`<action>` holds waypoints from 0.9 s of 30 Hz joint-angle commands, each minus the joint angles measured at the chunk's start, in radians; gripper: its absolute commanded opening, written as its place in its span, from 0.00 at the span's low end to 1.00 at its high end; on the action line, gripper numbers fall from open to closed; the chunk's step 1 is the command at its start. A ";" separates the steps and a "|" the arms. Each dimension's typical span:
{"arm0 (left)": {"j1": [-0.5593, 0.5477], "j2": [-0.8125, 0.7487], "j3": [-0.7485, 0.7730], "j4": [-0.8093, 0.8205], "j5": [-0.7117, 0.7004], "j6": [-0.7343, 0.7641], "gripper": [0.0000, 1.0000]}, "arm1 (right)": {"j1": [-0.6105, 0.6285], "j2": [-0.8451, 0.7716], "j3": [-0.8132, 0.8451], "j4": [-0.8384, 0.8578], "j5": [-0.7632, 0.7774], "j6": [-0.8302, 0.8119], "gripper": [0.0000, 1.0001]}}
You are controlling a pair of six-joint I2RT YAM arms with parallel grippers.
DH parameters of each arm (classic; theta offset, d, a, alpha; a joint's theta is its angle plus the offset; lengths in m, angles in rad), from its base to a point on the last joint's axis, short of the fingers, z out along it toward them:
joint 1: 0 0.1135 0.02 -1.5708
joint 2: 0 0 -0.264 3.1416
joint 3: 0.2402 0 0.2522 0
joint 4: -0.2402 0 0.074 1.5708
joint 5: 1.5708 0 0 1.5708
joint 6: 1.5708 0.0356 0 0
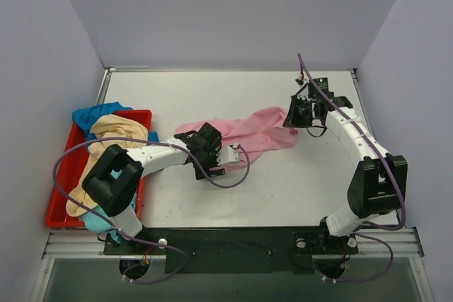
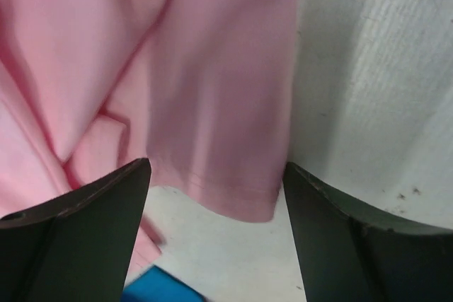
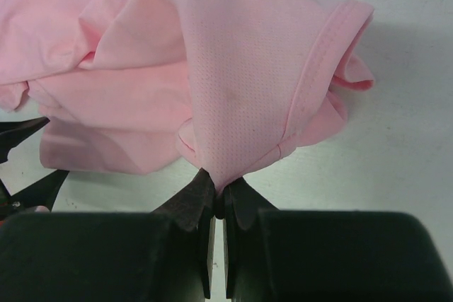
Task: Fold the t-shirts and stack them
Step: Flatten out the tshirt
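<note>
Right claw pinches pink t-shirt; left claw gapes over hem, holding nothing; one-sided pull could bunch it.

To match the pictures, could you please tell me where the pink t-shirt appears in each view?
Top external: pink t-shirt at mid-table.
Left wrist: upper left, above the open left hand.
Right wrist: upper half, pinched by the right hand.
Shared landmark: white table.

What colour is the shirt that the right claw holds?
Light pink shirt; best seen in the right wrist view.
</note>
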 commanded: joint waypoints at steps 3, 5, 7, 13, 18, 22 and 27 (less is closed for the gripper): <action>-0.001 0.087 0.034 0.073 -0.042 0.051 0.83 | 0.001 -0.041 -0.020 0.018 -0.001 0.006 0.00; 0.002 0.106 0.033 0.056 -0.073 0.055 0.56 | -0.001 -0.055 -0.020 0.017 0.003 0.006 0.00; 0.006 0.097 0.039 0.030 -0.088 0.052 0.21 | -0.004 -0.080 -0.016 0.012 0.009 0.008 0.00; 0.073 -0.151 0.092 0.000 -0.220 -0.023 0.00 | -0.019 -0.262 0.020 -0.006 0.046 0.011 0.00; 0.224 -0.418 0.307 -0.229 -0.134 -0.066 0.00 | -0.050 -0.509 0.061 -0.008 0.086 0.040 0.00; 0.241 -0.513 0.516 -0.446 -0.094 -0.075 0.00 | -0.056 -0.659 0.107 -0.016 0.120 0.054 0.00; 0.241 -0.609 0.680 -0.498 -0.209 -0.097 0.00 | -0.058 -0.791 0.205 -0.056 0.147 0.063 0.00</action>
